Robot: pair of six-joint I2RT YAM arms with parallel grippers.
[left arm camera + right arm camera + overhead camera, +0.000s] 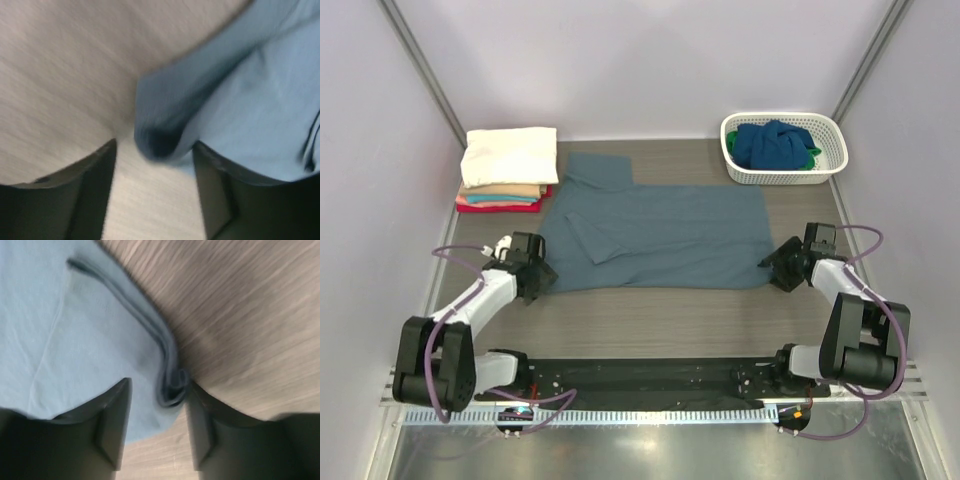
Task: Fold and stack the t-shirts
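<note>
Grey wood-grain table (pixel 650 320) between plain pale lilac walls (pixel 650 60), slanted metal corner posts (pixel 420 65), soft even light.

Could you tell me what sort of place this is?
Probably a lab test cell for laundry folding: plain white walls box in a wood-grain table, with a basket of shirts and a folded stack.

Matt cloth t-shirt (pixel 660 235), wood-grain table (pixel 650 310)

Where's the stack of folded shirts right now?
Top view: the folded stack sits at the far left corner of the table, beside a sleeve of the spread grey-blue shirt, opposite the basket at far right.
</note>
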